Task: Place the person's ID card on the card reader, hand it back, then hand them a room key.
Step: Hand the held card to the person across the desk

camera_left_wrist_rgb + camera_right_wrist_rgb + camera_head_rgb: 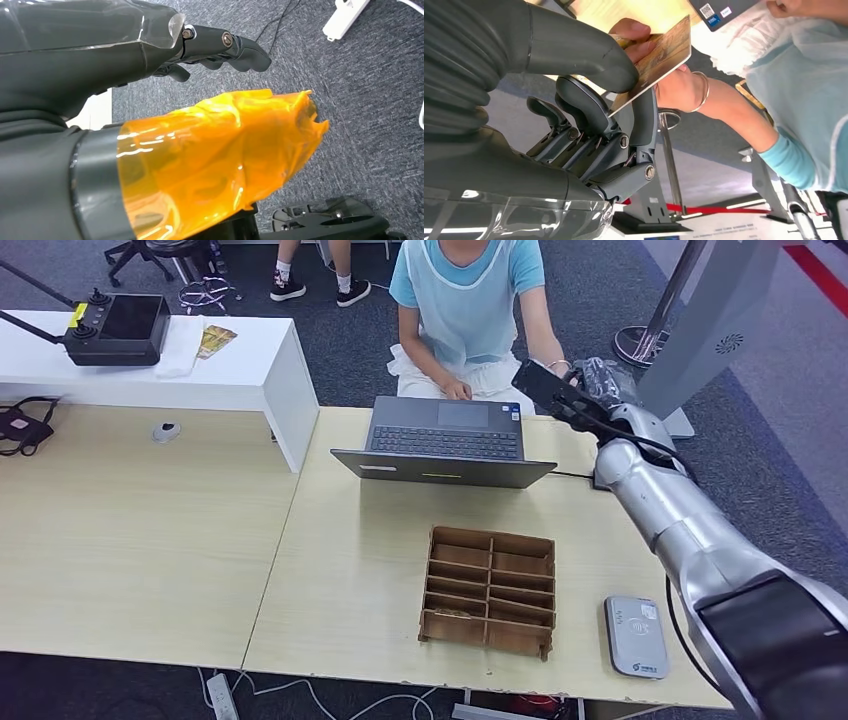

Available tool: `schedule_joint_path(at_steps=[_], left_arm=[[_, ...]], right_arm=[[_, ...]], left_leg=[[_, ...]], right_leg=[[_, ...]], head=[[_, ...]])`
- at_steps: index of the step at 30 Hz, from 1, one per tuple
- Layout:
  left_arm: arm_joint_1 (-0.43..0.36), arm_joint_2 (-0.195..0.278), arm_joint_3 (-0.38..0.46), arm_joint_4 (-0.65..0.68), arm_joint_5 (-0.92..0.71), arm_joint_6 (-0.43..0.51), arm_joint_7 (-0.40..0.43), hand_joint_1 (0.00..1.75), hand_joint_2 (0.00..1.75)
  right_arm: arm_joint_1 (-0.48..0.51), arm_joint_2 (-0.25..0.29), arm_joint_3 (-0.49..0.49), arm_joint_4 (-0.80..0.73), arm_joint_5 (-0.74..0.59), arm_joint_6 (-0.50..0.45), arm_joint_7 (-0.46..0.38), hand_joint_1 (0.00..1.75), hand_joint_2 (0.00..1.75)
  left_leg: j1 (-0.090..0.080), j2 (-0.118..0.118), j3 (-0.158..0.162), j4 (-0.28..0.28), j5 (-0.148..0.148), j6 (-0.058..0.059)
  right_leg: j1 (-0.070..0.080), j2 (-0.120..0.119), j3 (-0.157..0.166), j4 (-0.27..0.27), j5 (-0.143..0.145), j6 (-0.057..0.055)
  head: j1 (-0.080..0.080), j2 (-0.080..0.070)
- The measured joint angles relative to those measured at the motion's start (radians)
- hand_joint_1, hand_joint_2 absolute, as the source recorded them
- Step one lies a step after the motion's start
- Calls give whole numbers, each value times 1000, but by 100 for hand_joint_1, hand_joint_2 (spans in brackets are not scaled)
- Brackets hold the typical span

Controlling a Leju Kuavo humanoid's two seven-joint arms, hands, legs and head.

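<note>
While a person's hand (676, 87) grips it, right robot hand (594, 107) pinches ID card (659, 55); left robot hand (220, 47) empty.

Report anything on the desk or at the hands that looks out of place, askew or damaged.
One oddity: torn, crinkled orange film wraps the left hand's thumb, its edge ragged. On the pale wooden desk, the brown cardboard divider tray, grey card reader and grey laptop sit in order. The right hand and the person both hold the yellow-printed card.

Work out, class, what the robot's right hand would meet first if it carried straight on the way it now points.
The right hand reaches out past the laptop toward the seated person. It already pinches the card, whose far end the person's hand holds. Going on, it would probably meet that hand first, then the forearm; depth is uncertain.
</note>
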Motion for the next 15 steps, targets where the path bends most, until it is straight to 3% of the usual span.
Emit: schedule_joint_path(at_steps=[3,4,7,8,15], left_arm=[[0,0,0,0,0,0,-6,0,0],[0,0,0,0,0,0,-7,0,0],[1,0,0,0,0,0,-8,0,0],[1,0,0,0,0,0,-8,0,0],[2,0,0,0,0,0,-10,0,0]], right_arm=[[-4,2,0,25,-7,-1,-1,171,175],[-4,2,0,31,-9,-1,-1,153,175],[-7,2,0,48,-12,-4,-5,29,175],[-7,2,0,52,-13,-6,-6,4,175],[-9,2,0,72,-15,-23,-9,0,175]], left_leg=[[0,0,0,0,0,0],[0,0,0,0,0,0],[0,0,0,0,0,0],[0,0,0,0,0,0],[0,0,0,0,0,0]], right_leg=[[0,0,0,0,0,0],[0,0,0,0,0,0],[0,0,0,0,0,0],[0,0,0,0,0,0],[0,0,0,0,0,0]], head=[[0,0],[0,0],[0,0],[0,0],[0,0]])
